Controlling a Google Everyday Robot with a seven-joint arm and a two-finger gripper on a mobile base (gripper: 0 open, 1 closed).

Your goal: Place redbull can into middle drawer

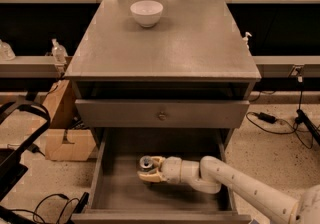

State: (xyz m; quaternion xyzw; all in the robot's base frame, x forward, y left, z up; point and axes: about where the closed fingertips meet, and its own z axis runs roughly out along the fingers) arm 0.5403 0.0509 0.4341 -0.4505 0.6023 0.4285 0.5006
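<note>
The middle drawer (120, 190) is pulled open below the grey cabinet, showing its plank floor and side walls. The redbull can (146, 163) stands upright inside it, left of centre, its silver top showing. My gripper (149, 169) reaches in from the lower right on a white arm, and its tan fingers (148, 177) are shut around the can. The can's base is hidden by the fingers, so I cannot tell whether it touches the drawer floor.
A shallower drawer front with a small brass knob (161, 115) sits shut above the open drawer. A white bowl (146, 13) stands at the back of the cabinet top (165, 43). A cardboard box (67, 140) and cables lie on the floor at left.
</note>
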